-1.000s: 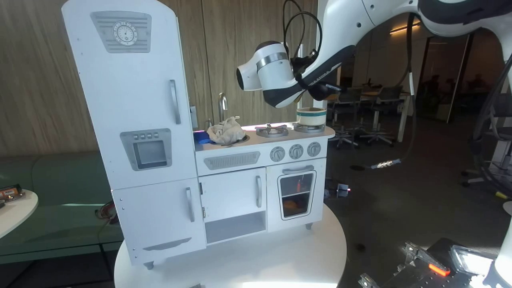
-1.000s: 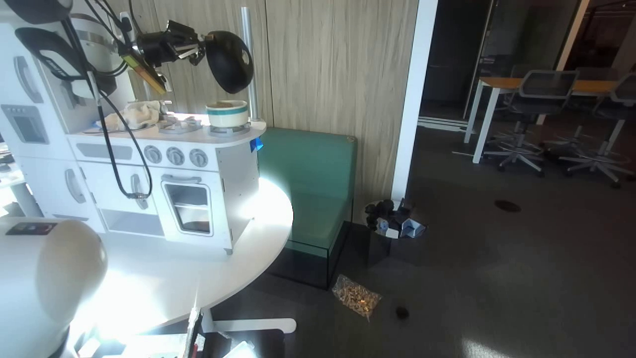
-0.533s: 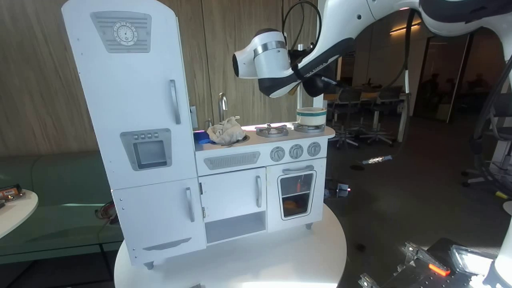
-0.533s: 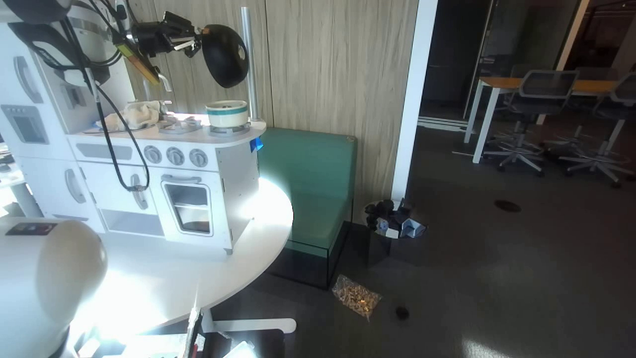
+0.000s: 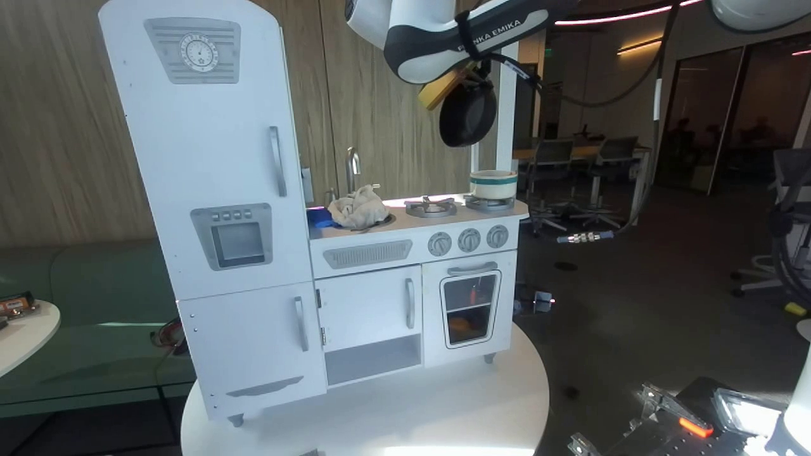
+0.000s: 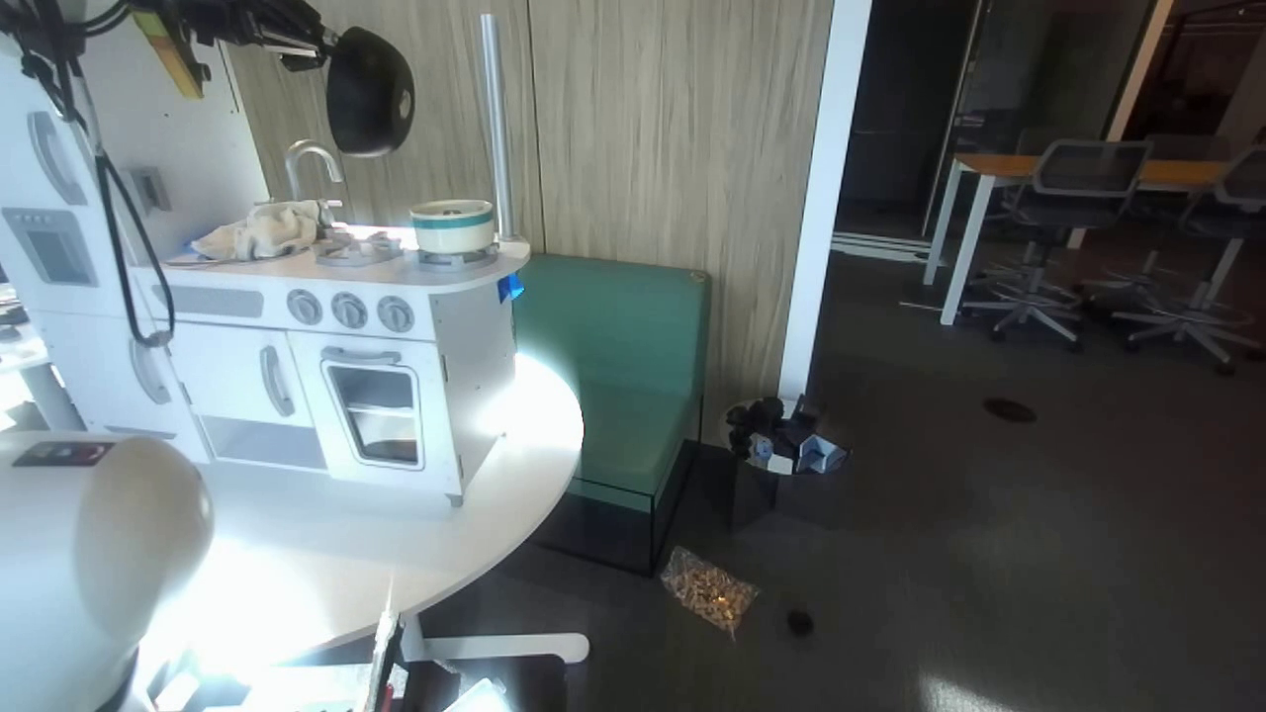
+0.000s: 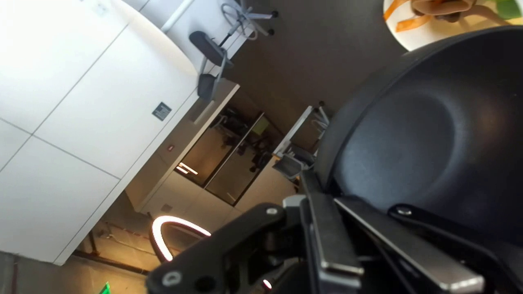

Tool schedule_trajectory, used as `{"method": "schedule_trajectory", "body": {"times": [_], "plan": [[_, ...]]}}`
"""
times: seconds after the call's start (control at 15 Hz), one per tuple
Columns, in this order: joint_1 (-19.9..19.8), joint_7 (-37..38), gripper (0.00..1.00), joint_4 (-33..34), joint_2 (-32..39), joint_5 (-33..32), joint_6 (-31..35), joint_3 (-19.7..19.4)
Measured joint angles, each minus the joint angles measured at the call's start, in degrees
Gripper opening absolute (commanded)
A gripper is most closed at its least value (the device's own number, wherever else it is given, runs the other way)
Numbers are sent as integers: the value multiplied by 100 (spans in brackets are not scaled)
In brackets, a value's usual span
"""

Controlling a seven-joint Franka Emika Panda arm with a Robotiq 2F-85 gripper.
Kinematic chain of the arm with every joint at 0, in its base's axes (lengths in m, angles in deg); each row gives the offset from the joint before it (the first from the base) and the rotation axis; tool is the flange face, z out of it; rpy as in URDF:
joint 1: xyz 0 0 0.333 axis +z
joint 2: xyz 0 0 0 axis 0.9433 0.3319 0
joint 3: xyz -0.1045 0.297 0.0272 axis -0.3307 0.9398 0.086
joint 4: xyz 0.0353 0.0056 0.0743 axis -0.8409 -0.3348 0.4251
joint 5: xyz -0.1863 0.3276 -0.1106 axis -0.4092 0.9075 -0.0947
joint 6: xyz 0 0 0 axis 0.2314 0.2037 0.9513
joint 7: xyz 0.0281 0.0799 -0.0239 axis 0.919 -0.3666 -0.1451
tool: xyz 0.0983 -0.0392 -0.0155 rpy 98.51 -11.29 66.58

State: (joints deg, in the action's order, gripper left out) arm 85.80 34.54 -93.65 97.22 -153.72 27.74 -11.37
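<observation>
Change over the last half second: my arm [image 5: 421,54] has risen and drawn left in both exterior views, carrying the black bowl [image 5: 467,115] up with it. The bowl, then partly hidden behind my forearm [image 5: 500,28] in an exterior view, now hangs in plain sight below it. The faucet [image 6: 294,173], then partly screened from view, stands exposed in full. The green-banded pot [image 5: 493,185] has not shifted on the right burner [image 5: 490,204].

Condition of my gripper [image 7: 330,192]: clamped on the bowl's edge, per the wrist view. Location of the bowl: in the air, tipped steeply, left of and higher than the pot, touching nothing else that I can see. Judgement: the lift appears to have cleared the pot, which favours the carry; a hold on the edge alone leaves some risk of swivel.

Markings: my forearm reads FRANKA EMIKA, its opening letters partly crossed by a black strap [image 5: 468,35]. The dial [image 5: 199,52] on the toy refrigerator [image 5: 222,139], at left, carries marks too fine to read. A dark plaque [image 7: 162,111] in the wrist view and the dark label [image 6: 62,454] on the white arm housing [image 6: 109,554], near in an exterior view, are likewise illegible.
</observation>
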Motion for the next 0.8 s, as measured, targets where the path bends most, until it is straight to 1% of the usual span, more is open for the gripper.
{"method": "schedule_trajectory", "body": {"times": [0.2, 0.4, 0.6, 0.8], "plan": [[-4, -149, 1, 295, -127, 714, 460, 11], [-88, -361, 1, 598, -138, 1489, 1018, -65], [-389, -590, 1, 710, -131, 2399, 1656, -99], [-802, -952, 1, 685, -108, 3478, 2190, -143]]}}
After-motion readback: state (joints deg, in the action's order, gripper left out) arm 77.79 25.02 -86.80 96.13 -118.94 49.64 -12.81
